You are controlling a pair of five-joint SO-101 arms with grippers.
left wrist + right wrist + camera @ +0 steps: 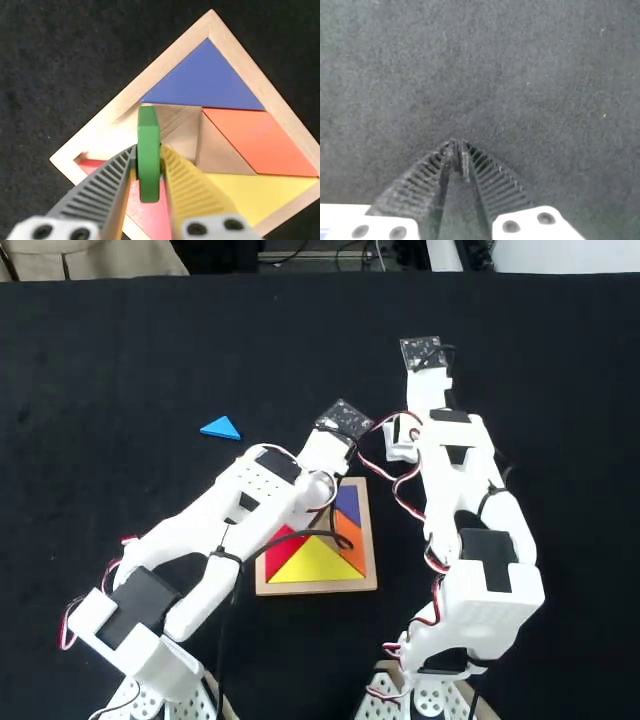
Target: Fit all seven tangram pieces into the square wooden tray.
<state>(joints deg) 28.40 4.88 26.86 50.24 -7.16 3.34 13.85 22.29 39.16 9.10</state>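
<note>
My left gripper (148, 167) is shut on a green tangram piece (148, 150), held on edge just above the square wooden tray (117, 112). In the tray lie a dark blue triangle (202, 80), an orange parallelogram (255, 140), a yellow triangle (255, 192) and a red piece (147, 215); bare wood (182, 130) shows in the middle, under the green piece. From above, the tray (366, 540) sits at the table's centre with the left arm over its left side. A light blue triangle (221, 427) lies apart on the cloth at far left. My right gripper (456, 150) is shut, empty, over bare cloth.
Black cloth (120, 360) covers the whole table. The right arm (460, 510) stands just right of the tray, its wrist near the tray's far right corner. Open cloth lies left of and behind the tray.
</note>
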